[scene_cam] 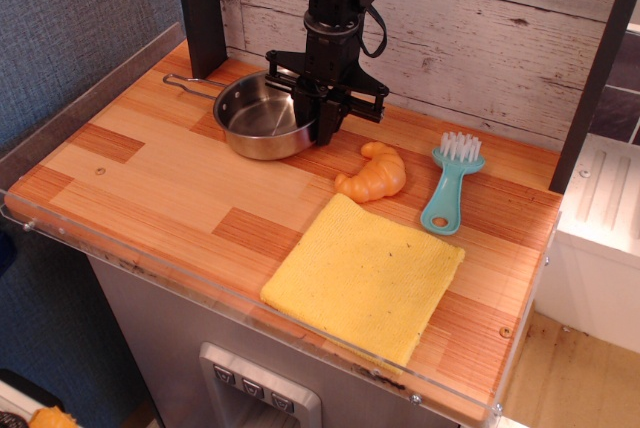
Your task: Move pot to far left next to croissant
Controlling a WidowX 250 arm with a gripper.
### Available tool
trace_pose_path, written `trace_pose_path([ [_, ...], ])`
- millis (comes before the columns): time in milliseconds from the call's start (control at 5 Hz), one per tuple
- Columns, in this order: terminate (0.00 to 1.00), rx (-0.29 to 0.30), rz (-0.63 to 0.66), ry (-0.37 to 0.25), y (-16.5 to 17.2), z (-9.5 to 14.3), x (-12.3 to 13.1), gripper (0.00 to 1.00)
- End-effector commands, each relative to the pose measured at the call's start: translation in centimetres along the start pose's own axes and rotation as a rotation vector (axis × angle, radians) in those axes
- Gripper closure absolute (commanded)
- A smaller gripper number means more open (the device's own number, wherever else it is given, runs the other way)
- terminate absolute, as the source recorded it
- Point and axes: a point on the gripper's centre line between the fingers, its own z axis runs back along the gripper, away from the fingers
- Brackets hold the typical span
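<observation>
The pot [258, 120] is a shiny steel saucepan standing flat on the wooden table [150, 188] at the back left, its wire handle [192, 82] pointing left. My gripper [322, 130] comes straight down from above, and its black fingers are closed on the pot's right rim. The croissant [373, 174], orange and ridged, lies on the table to the right of the pot and a little nearer the front, a small gap away from the gripper.
A teal brush [450, 186] lies right of the croissant. A yellow cloth [365, 276] lies at the front. A dark post [198, 8] stands behind the pot's handle, with a plank wall behind. A clear raised lip [200, 283] edges the table front.
</observation>
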Motion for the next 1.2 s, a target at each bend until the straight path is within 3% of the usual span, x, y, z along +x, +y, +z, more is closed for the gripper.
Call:
trace_pose_path([
  [0,0.00,-0.019,-0.011,-0.073,0.6,2.8,-0.4,0.00],
  [200,0.00,-0.049,-0.009,-0.106,0.5,5.0,-1.4,0.00],
  [600,0.00,-0.118,-0.045,-0.117,-0.7,8.3,-4.5,0.00],
  [1000,0.00,-0.114,-0.084,-0.102,-1.0,8.7,-6.6,0.00],
])
